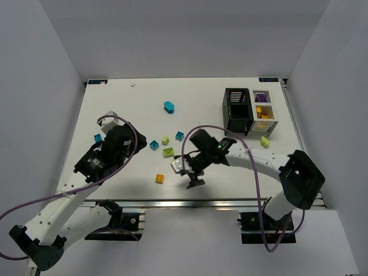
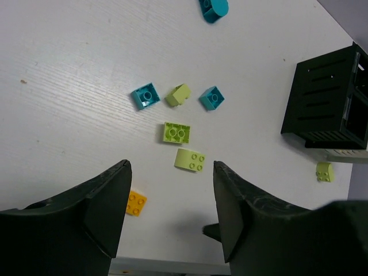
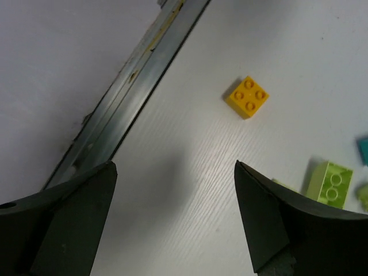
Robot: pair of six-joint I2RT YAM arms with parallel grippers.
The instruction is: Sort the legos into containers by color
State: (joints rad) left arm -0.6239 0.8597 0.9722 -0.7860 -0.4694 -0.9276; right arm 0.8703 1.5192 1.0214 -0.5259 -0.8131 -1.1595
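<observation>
My right gripper (image 3: pixel 175 172) is spread open with nothing in it, low over the near part of the tabletop (image 1: pixel 126 103). The orange brick (image 3: pixel 247 96) lies just beyond its fingertips, close to the near edge. The left gripper (image 2: pixel 171 172) is open and empty too, looking down on the middle cluster: a pale lime brick (image 2: pixel 190 160), a lime green brick (image 2: pixel 177 132) and two teal bricks (image 2: pixel 146 95) (image 2: pixel 212 98).

I expect these legos to be hard, very light and glossy. They won't deform, but a skewed pinch could squirt one sideways or skate it across the smooth surface. I'd take the orange brick across two opposite flat side walls, low on the body and below the studs. It sits turned at an angle to my jaws, so I'd rotate the wrist to square up first.

The black bin (image 1: pixel 237 109) and white tray (image 1: pixel 263 112) stand far right, well apart from this brick. The tray already shows orange and purple pieces.
</observation>
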